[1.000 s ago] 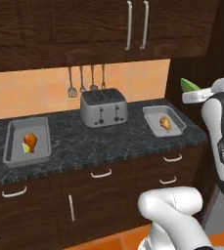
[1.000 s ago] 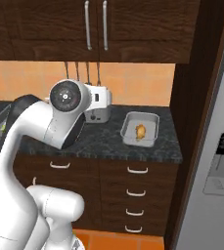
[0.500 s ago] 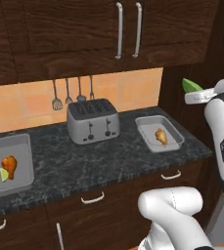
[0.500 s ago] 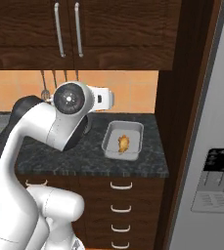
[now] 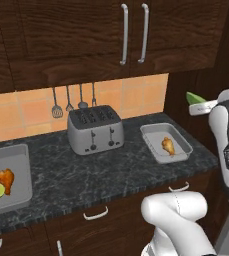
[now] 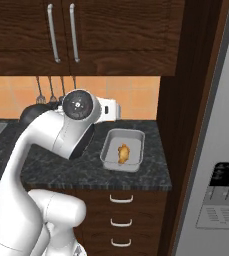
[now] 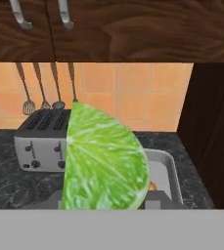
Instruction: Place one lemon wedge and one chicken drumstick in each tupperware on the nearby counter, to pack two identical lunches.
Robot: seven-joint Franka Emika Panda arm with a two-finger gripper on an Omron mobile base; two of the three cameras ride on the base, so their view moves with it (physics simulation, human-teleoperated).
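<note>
Gripping lemon wedge point(image 7: 103, 158) upright, curved edge right

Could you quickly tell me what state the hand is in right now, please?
Hand: closed on a lemon wedge, held up in the air to the right of the counter.

- A kitchen: dark wooden cabinets point(image 5: 136, 30) above a speckled black worktop point(image 5: 111, 175).
- Steel toaster point(image 5: 95, 130), hanging utensils point(image 5: 73, 100), orange tiles point(image 5: 16, 112), fridge dispenser point(image 6: 221, 195).
</note>
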